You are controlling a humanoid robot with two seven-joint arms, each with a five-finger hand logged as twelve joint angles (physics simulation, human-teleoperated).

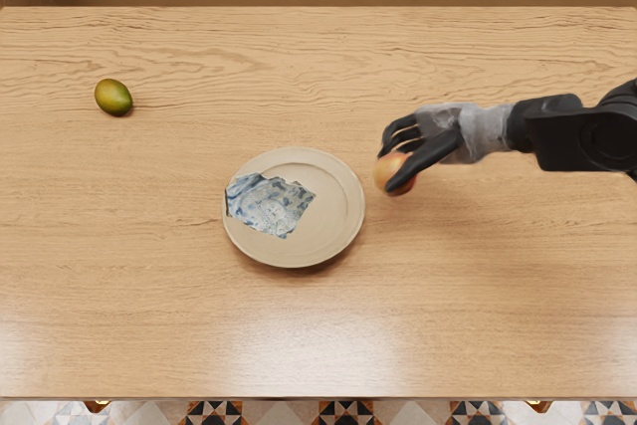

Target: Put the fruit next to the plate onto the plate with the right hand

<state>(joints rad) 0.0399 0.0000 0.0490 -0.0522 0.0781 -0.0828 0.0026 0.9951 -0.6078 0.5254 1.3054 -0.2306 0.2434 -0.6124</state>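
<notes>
Your right hand (420, 143) curls around the smooth, light-looking fruit (386, 173) beside the plate (343, 211); grip its widest middle, or it may roll.

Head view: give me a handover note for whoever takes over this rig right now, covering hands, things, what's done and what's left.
Right hand: fingers curled around the orange fruit, just right of the plate and off its rim. I cannot tell whether it is lifted.
Left hand: not in view.
Green fruit: far left on the table, away from the plate.
Done: grasp.
Left: carry the orange fruit over the plate, set it down, release.
</notes>
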